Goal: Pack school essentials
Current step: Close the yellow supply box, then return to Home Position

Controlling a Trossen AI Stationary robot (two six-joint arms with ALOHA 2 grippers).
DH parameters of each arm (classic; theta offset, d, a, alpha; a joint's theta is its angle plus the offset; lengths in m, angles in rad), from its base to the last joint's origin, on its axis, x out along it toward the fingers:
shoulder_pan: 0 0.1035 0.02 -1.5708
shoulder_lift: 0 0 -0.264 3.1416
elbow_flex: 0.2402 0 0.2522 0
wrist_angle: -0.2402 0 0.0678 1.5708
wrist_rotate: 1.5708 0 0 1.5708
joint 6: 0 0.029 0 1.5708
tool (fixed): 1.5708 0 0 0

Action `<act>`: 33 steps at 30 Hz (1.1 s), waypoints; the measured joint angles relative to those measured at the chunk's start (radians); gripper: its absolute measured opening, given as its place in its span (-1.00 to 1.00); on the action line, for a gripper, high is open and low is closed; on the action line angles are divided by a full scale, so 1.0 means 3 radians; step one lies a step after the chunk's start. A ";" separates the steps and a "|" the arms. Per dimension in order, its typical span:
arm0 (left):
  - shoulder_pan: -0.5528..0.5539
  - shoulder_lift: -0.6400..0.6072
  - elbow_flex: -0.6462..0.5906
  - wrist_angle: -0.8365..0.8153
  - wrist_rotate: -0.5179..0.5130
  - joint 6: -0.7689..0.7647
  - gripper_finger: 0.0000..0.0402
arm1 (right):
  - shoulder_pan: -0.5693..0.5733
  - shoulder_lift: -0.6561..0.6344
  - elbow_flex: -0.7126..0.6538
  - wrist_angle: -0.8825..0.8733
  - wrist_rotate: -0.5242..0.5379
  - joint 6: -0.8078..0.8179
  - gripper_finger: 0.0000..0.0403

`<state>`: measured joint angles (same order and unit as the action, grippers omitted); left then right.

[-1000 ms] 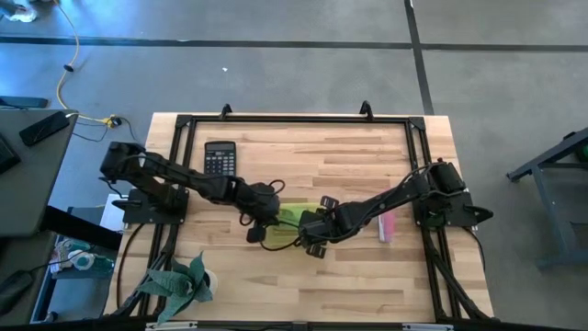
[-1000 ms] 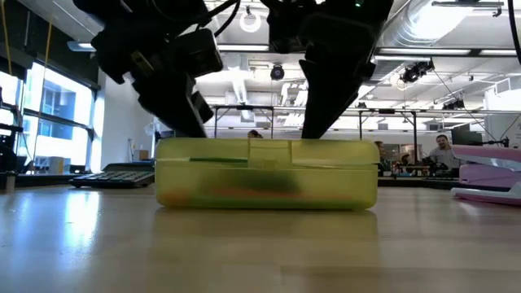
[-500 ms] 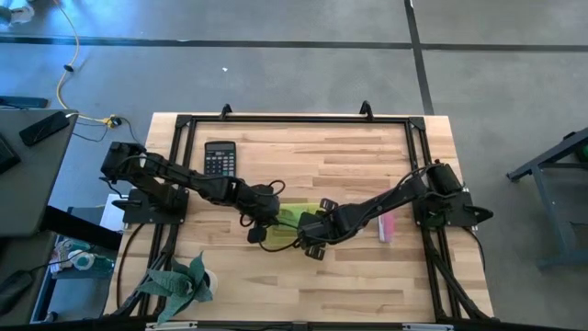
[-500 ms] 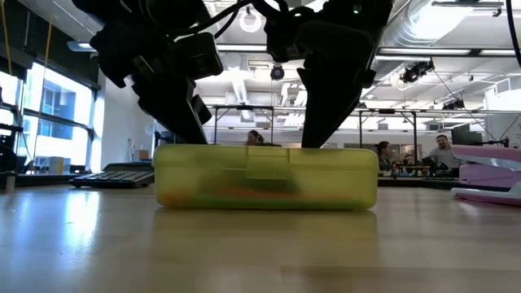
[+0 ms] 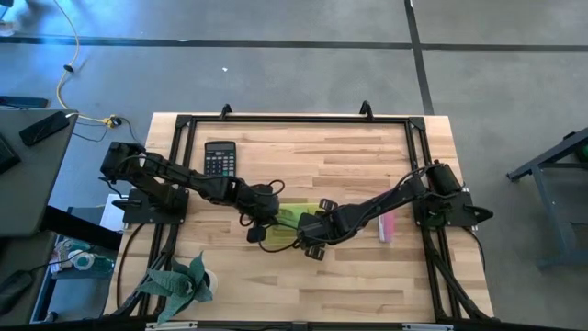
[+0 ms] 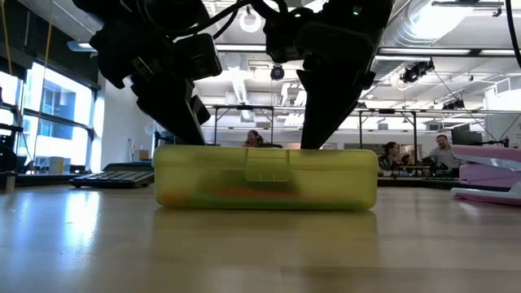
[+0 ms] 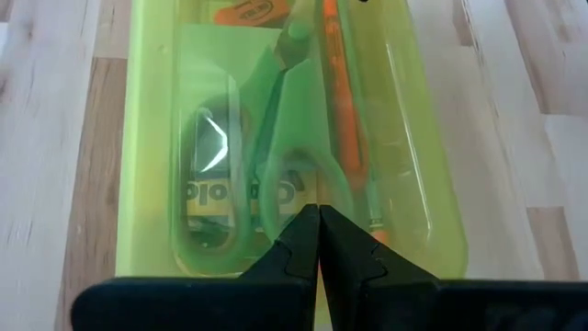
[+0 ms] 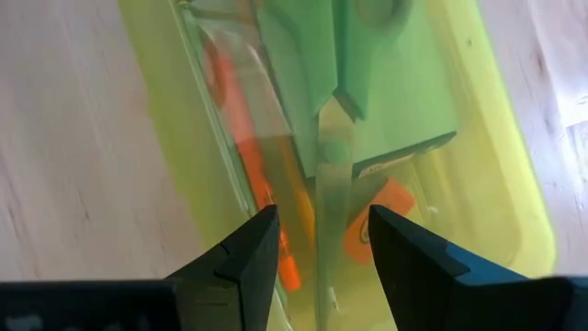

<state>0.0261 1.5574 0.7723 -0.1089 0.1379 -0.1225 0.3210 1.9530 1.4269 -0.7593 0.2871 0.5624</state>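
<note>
L gripper is clenched, fingers pressed together w/ nothing between them, tips right over the lid of the translucent yellow-green plastic case. R gripper has its jaws part-way apart, grasping nothing, poised just above the same case from the other side. In the low view both come down onto the top of the case, L gripper at one end, R gripper nearer the middle; can't tell if either actually touches the lid.

The case sits closed at table centre. Through the lid: green-handled scissors lying over a yellow-green crayon box, orange pens alongside, a thin green pencil next to those. Rest of the contents too blurred to tell.

Further out on the light wooden table: black calculator near the L arm's base, pink stapler beside the R arm, green potted plant at the front L corner. People show in the room behind.
</note>
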 joint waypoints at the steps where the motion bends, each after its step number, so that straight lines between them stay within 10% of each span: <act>1: -0.0001 0.0000 0.0000 -0.0001 0.0000 0.0009 -1.00 | 0.0000 0.0000 0.0000 0.0000 0.0001 -0.0011 -0.19; 16: 0.0000 -0.0393 -0.0001 -0.0029 0.0000 0.0010 -1.00 | 0.0052 0.0013 0.0526 -0.0688 0.0217 -0.0189 -0.19; 33: -0.0006 -0.1749 -0.0001 -0.0543 -0.0253 0.0121 -1.00 | 0.0202 -0.0020 0.1469 -0.2059 0.1329 -0.0548 -0.21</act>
<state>0.0244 1.0327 0.7719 -0.2717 0.0620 -0.0861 0.3816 1.9471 1.8675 -1.3770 0.6857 0.3982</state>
